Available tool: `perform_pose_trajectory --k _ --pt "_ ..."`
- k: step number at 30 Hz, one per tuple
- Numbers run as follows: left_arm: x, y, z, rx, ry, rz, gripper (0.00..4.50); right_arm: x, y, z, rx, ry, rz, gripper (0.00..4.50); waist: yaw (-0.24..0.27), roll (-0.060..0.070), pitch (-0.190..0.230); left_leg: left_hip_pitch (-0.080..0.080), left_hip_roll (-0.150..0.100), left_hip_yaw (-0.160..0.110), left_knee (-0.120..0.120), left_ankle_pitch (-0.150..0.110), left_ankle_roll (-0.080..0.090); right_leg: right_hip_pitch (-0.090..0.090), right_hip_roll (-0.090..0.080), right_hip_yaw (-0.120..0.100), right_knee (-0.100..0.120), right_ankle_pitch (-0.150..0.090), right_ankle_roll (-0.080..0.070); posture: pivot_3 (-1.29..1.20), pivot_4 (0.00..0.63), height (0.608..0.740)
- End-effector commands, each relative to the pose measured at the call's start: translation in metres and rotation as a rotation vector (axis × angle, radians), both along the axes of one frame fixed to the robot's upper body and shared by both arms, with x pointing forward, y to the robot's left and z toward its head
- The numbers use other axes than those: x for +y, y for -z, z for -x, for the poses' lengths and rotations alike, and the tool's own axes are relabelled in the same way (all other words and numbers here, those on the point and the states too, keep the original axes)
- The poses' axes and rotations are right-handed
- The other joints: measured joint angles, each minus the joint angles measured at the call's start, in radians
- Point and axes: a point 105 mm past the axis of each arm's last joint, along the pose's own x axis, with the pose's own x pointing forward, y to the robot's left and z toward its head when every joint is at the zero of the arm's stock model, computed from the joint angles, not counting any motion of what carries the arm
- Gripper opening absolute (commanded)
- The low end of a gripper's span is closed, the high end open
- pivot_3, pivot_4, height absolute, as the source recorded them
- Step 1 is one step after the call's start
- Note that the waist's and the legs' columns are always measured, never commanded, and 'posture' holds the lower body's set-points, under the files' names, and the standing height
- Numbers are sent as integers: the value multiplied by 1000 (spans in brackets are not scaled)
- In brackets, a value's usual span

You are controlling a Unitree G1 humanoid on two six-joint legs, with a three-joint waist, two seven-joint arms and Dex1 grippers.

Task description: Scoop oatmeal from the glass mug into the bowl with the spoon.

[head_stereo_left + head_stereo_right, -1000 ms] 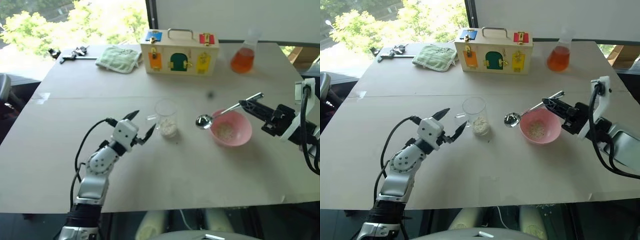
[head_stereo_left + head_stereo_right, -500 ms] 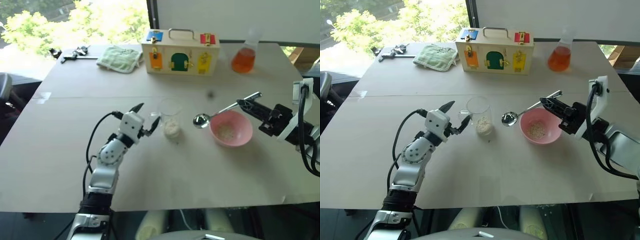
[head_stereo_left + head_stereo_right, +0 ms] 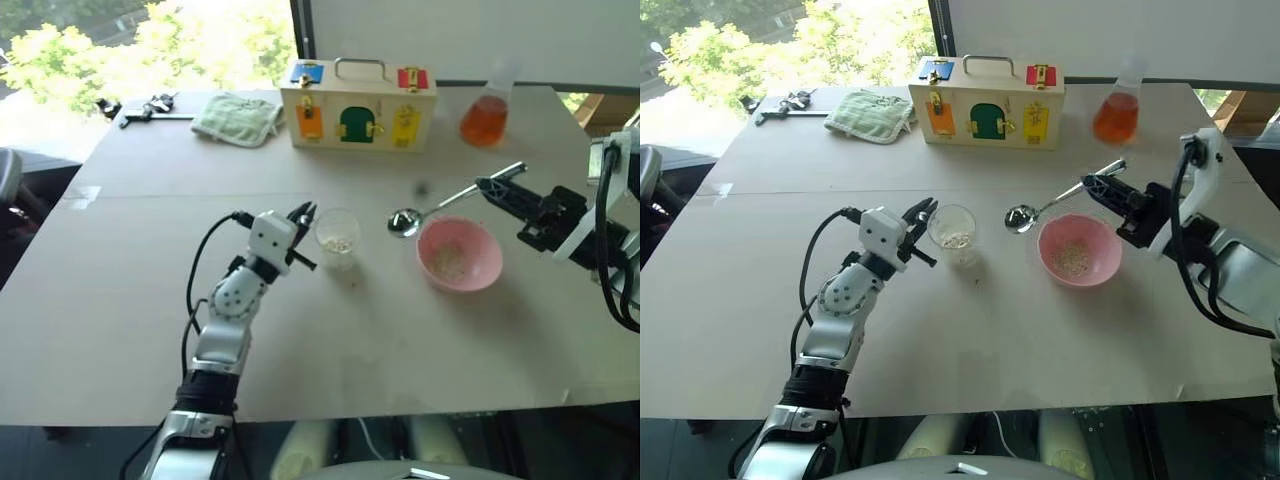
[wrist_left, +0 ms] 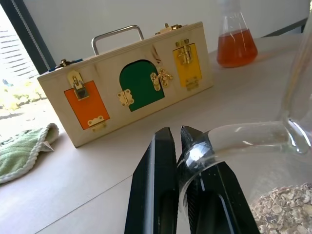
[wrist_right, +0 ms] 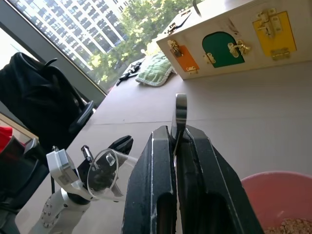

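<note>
The glass mug (image 3: 337,228) sits at mid-table, tipped so its mouth faces up and towards me, with a small heap of oatmeal (image 3: 339,242) inside. My left gripper (image 3: 303,213) is shut on the mug's handle (image 4: 229,134). The pink bowl (image 3: 490,268) stands to the right of the mug and holds some oatmeal (image 3: 450,262). My right gripper (image 3: 487,186) is shut on the handle of the spoon (image 3: 445,204). The spoon's small oval bowl hangs above the table between the mug and the pink bowl's far-left rim.
A wooden box with coloured doors and latches (image 3: 358,105) stands at the back. A flask of orange liquid (image 3: 484,118) is to its right. A green cloth (image 3: 236,116) and a black tool (image 3: 140,108) lie at the back left.
My left gripper moved forward and right to the mug's handle and shut on it, and the mug tipped. My right gripper rose a little with the spoon.
</note>
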Motion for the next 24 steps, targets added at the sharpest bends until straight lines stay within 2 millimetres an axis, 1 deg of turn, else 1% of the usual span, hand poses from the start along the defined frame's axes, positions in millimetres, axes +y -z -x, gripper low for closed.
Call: perform_pose_trajectory --k 1,3,5,6,9,11,15,19,22,23,24 --pt "-3 -21 -9 -103 -51 -59 51 3 -34 4 -105 5 -32 0 0 0 0 0 0 0 0 0 0 0 0 0 0 0 0 0 150 740" --pt "-8 -27 -14 -144 -76 -119 51 14 -44 6 -134 -22 -32 0 0 0 0 -2 0 0 1 0 0 -1 0 0 -1 0 0 0 150 740" --pt "-14 -31 -20 -159 -89 -131 51 23 -46 7 -149 -48 -8 0 -1 0 0 -11 0 0 6 0 0 -9 0 -1 3 0 0 0 150 740" --pt "-17 -33 -22 -156 -88 -116 51 26 -44 7 -150 -53 8 0 0 0 0 -13 0 0 9 0 0 -10 0 -1 5 0 0 0 150 740" --pt "-32 -39 -26 -153 -53 -115 51 32 -32 -3 -140 -28 100 0 1 0 0 -14 -1 0 10 0 0 -11 0 -1 5 0 0 0 150 740" --pt "-38 -43 -30 -130 -44 -97 51 35 -29 -7 -144 -29 130 0 1 0 0 -14 -1 0 11 0 0 -11 0 -1 6 0 0 0 150 740" --pt "-39 -50 -36 -101 -60 -89 51 42 -28 -11 -166 -46 169 0 -2 -1 0 -15 -1 0 12 0 0 -14 0 0 9 0 0 0 150 740" --pt "-43 -57 -41 -62 -55 -91 51 50 -14 -17 -195 -44 306 0 -3 -1 0 -18 -1 2 12 0 0 -18 0 2 12 0 0 0 150 740" --pt "-51 -55 -41 10 -11 -99 51 58 -7 -21 -239 -51 411 0 -4 0 0 -23 -1 2 14 0 0 -23 0 2 13 0 0 0 150 740" --pt "-54 -53 -40 43 11 -108 51 64 -2 -22 -251 -69 448 0 -4 0 0 -27 -1 2 16 0 0 -26 0 1 14 0 0 0 150 740" --pt "-57 -51 -40 69 27 -114 51 68 3 -22 -264 -86 480 0 -4 0 0 -28 -1 1 17 0 0 -27 0 1 14 0 0 0 150 740"
